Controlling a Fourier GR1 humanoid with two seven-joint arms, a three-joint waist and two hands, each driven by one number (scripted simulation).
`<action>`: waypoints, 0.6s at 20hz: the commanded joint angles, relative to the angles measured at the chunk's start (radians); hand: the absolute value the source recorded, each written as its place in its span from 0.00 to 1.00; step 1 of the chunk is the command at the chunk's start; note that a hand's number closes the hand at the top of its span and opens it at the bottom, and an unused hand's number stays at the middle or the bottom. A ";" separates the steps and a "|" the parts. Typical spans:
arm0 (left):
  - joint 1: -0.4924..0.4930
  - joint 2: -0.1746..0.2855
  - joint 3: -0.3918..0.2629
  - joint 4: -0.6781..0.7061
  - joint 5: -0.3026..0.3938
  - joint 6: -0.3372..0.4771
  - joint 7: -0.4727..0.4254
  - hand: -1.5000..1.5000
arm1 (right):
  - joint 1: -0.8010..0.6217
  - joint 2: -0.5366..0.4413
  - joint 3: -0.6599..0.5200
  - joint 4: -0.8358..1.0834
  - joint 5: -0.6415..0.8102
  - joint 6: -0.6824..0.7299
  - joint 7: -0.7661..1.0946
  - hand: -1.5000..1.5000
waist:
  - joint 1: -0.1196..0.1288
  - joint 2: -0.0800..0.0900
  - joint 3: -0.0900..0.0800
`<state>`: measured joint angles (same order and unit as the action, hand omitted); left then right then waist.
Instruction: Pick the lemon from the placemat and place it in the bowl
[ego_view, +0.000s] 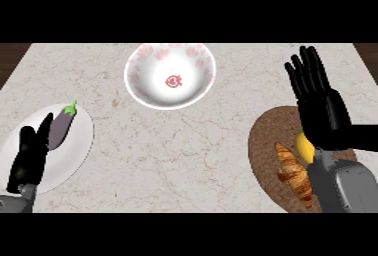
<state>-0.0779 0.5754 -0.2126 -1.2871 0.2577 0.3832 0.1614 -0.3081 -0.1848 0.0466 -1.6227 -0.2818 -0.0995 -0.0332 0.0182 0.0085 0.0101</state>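
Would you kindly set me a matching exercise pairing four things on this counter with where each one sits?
1 purple eggplant
2 yellow lemon
3 white bowl with red pattern
4 golden-brown croissant

A marble counter, far centre
B brown woven placemat, partly behind the right hand
C white round plate
D same placemat, nearer the robot

Pairs: 1-C, 2-B, 3-A, 4-D

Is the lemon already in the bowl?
No, the lemon lies on the placemat beside the croissant, partly hidden by the right robot hand.
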 joint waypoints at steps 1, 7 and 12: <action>-0.011 -0.025 0.042 -0.036 0.024 -0.042 -0.044 0.50 | 0.000 -0.026 -0.029 0.020 -0.019 0.022 0.057 0.00 | -0.015 -0.009 -0.010; -0.116 -0.112 0.065 -0.196 0.146 -0.109 -0.150 0.50 | 0.126 -0.386 -0.029 0.179 0.265 0.042 0.175 0.00 | -0.059 0.006 -0.056; -0.098 -0.146 0.105 -0.295 0.274 -0.230 -0.185 0.50 | 0.101 -0.321 -0.164 0.374 0.268 -0.138 0.135 0.00 | 0.001 -0.005 -0.010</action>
<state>-0.1807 0.4466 -0.1313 -1.5264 0.4640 0.2186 -0.0030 -0.2029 -0.4593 -0.0725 -1.3625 -0.0875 -0.1786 0.1304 0.0040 0.0046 -0.0052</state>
